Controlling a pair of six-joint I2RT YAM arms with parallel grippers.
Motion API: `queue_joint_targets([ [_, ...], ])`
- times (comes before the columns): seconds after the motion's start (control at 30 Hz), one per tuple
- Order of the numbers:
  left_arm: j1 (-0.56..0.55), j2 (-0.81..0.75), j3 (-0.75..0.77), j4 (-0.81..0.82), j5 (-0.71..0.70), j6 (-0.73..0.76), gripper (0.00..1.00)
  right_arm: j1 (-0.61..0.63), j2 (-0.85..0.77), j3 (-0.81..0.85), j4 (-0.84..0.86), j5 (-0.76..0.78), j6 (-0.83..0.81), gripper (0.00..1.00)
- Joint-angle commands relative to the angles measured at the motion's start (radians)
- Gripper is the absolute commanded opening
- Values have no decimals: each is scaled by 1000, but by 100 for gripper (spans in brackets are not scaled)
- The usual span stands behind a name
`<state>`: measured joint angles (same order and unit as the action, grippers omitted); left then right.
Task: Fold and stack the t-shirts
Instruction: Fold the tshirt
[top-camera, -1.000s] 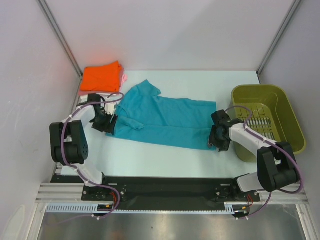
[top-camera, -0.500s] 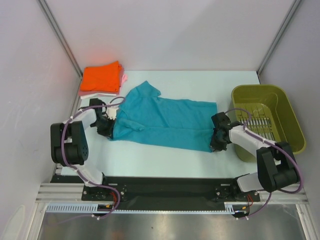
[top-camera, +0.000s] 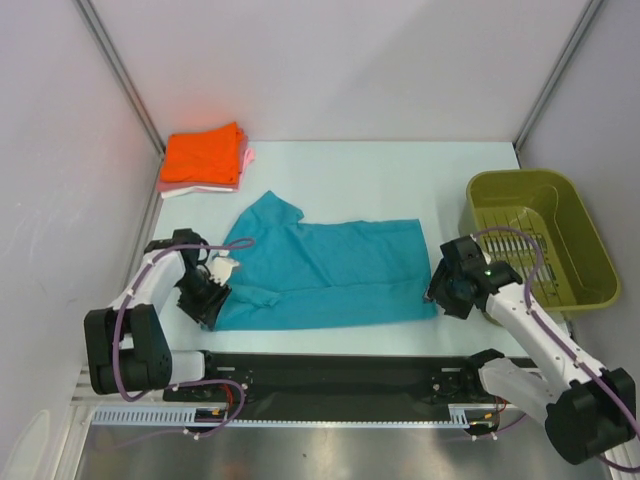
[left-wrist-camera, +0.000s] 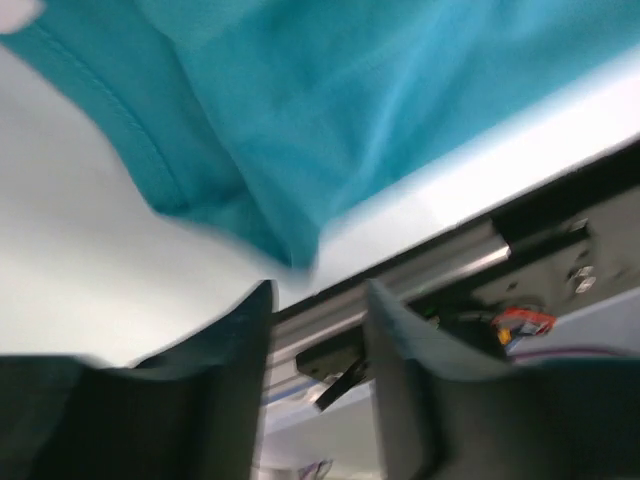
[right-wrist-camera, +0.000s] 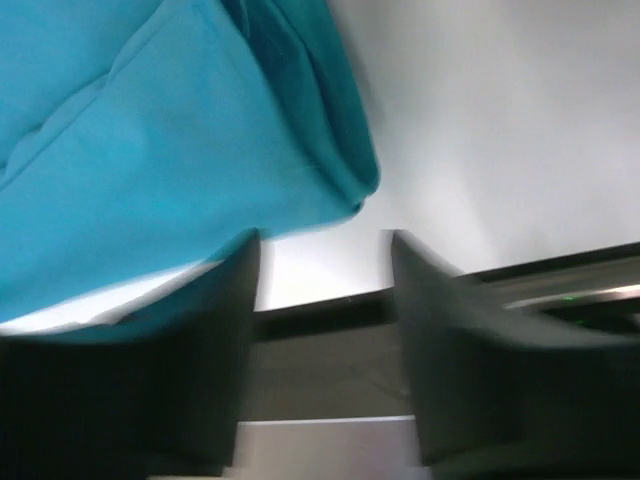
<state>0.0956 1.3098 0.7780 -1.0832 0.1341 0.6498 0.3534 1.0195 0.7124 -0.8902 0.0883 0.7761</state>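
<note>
The teal shirt lies spread across the near middle of the table, with its long near edge along the table's near lip. A second ago it sat farther back and slanted, so the arms have dragged it toward themselves and squared it up.

The left claw is at the shirt's near left corner and the right claw at its near right corner. In both wrist views the fingers stand well apart with nothing between them and the cloth just beyond their tips. I judge both have let go, leaving the shirt ready for folding.

The folded pile, orange on top, sits in the far left corner, well apart. The green basket stands just right of the right arm and may crowd it.
</note>
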Motion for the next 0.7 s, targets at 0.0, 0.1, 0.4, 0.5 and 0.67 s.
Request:
queue_joint_targets([
  [0.0,-4,-15,13,-84,-19,51,55,-1,-52,12,-78,63,69,65],
  [0.1,-5,-15,119,-78,-68,44,59,15,-42,120,-79,85,8,68],
  [0.4,-10,25,219,-49,173,90,59,281,244,306,339,-267,-319,64],
  [0.5,-10,68,179,-14,205,22,59,439,375,361,532,-320,-463,64],
  [0.67,-8,60,138,60,304,28,52,617,589,461,731,-438,-676,42],
])
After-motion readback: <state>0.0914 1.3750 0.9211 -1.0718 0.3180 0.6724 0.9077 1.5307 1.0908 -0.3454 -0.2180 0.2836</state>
